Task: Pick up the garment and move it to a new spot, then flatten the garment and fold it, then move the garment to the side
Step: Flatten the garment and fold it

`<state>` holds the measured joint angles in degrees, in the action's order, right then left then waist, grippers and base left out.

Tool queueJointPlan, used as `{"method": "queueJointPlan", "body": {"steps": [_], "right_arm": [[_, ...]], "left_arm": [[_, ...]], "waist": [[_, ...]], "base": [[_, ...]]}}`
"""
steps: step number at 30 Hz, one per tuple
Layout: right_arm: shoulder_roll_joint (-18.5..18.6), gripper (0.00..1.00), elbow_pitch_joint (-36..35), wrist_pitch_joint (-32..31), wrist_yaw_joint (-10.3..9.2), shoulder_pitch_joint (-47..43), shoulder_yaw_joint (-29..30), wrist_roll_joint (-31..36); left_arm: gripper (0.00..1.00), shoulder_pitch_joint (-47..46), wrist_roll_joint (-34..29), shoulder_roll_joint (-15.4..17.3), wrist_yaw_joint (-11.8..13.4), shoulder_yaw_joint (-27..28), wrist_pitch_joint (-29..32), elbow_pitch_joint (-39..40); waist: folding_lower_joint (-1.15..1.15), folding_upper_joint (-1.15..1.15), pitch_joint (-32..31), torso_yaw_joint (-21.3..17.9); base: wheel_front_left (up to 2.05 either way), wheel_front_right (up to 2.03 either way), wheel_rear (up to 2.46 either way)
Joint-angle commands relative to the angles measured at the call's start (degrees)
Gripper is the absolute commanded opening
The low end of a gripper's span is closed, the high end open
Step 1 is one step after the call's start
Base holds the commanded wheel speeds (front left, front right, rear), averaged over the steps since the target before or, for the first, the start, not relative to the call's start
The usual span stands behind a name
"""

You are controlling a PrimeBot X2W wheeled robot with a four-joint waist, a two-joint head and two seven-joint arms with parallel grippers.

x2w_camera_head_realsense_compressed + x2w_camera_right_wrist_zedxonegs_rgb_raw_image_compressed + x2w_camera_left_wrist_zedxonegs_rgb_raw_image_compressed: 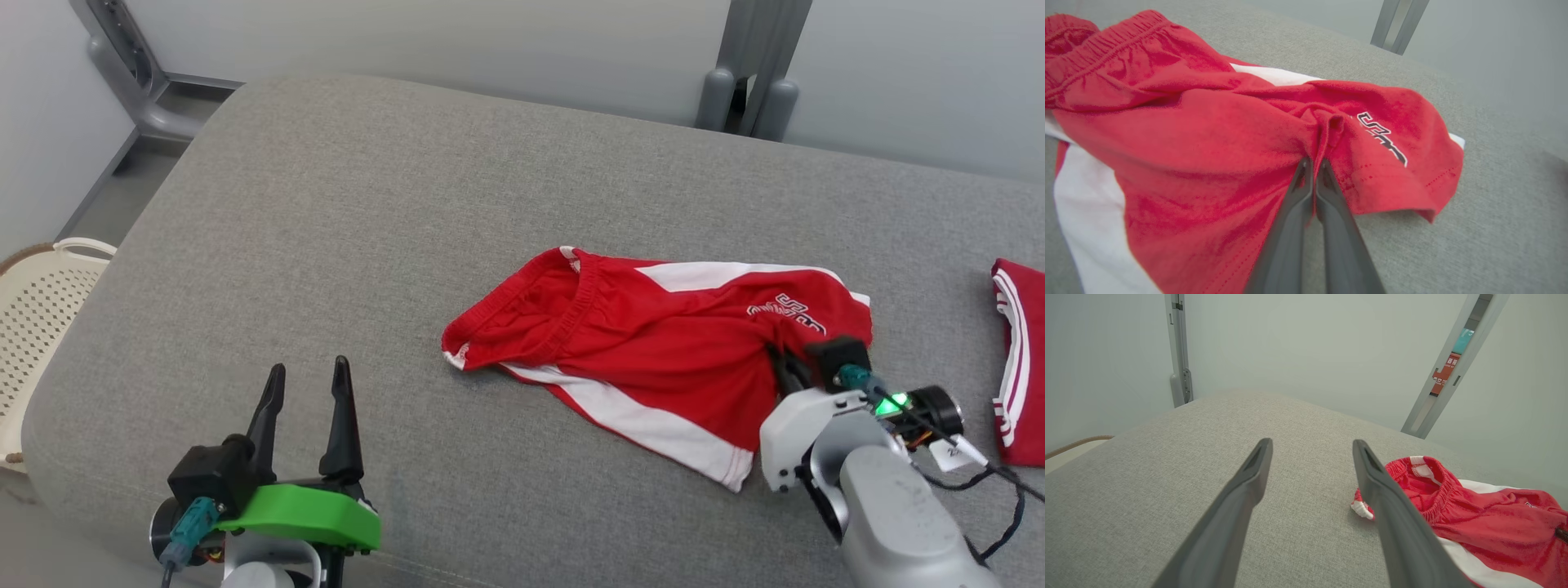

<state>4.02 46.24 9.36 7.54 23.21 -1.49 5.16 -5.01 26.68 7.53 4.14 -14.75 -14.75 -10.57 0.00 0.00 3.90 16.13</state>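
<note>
Garment [653,351]: red shorts with white side panels, lying rumpled on the grey cushion [367,245], right of its middle; elastic waistband toward the robot's left, leg hem with dark lettering toward its right
Right gripper [1314,162]: jaws pressed together on a raised ridge of red cloth just beside the lettering, near the leg hem; fabric puckers up at the fingertips
Left gripper [312,365]: jaws spread wide, nothing between them; it hovers over bare cushion near the front edge, well apart from the waistband
Head view gives: the whole layout; the shorts lie between the two arms, and the right arm's wrist covers most of the pinch; a second red-and-white cloth [1019,367] sits at the far right, apart from the shorts; a pale perforated basket [37,327] stands beside the cushion's left end, lower down
Right wrist view gives: the pinch up close; two dark fingers meet at their tips, with cloth gathered into a fold above them
Left wrist view gives: the waistband opening seen side-on, with a white-tipped corner showing past one finger; a grey frame post [1177,351] stands against the wall behind
</note>
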Motion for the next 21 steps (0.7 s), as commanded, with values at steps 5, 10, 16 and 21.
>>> {"method": "queueJointPlan", "body": {"steps": [5, 10, 16, 21], "right_arm": [[4.7, 0.00, 1.4, -2.2, -0.11, 6.2, -0.3, 2.9], [7.9, 0.00, 4.6, -3.3, -0.11, 11.2, -2.1, 1.9], [9.2, 0.00, 9.1, -1.4, -0.11, 15.7, -4.3, 0.7], [8.4, 1.00, 11.4, 2.0, -0.11, 18.2, -4.8, 0.7]], "left_arm": [[1.00, -1.0, -0.4, -1.0, -0.7, -1.2, -0.4, -0.5], [1.00, -2.4, -0.6, -1.8, -1.1, -1.7, -0.4, -1.2], [1.00, -3.9, -0.9, -2.3, -1.6, -2.1, -0.4, -1.9], [1.00, -4.7, -1.3, -2.5, -1.9, -2.0, -0.4, -2.3]], "waist": [[0.00, 0.00, 1.9, 0.1], [0.00, 0.00, 3.8, -0.1], [0.00, 0.00, 5.5, -1.0], [0.00, 0.00, 5.6, -2.6]], "base": [[0.00, 0.00, 0.00], [0.00, 0.00, 0.00], [0.00, 0.00, 0.00], [0.00, 0.00, 0.00]]}}
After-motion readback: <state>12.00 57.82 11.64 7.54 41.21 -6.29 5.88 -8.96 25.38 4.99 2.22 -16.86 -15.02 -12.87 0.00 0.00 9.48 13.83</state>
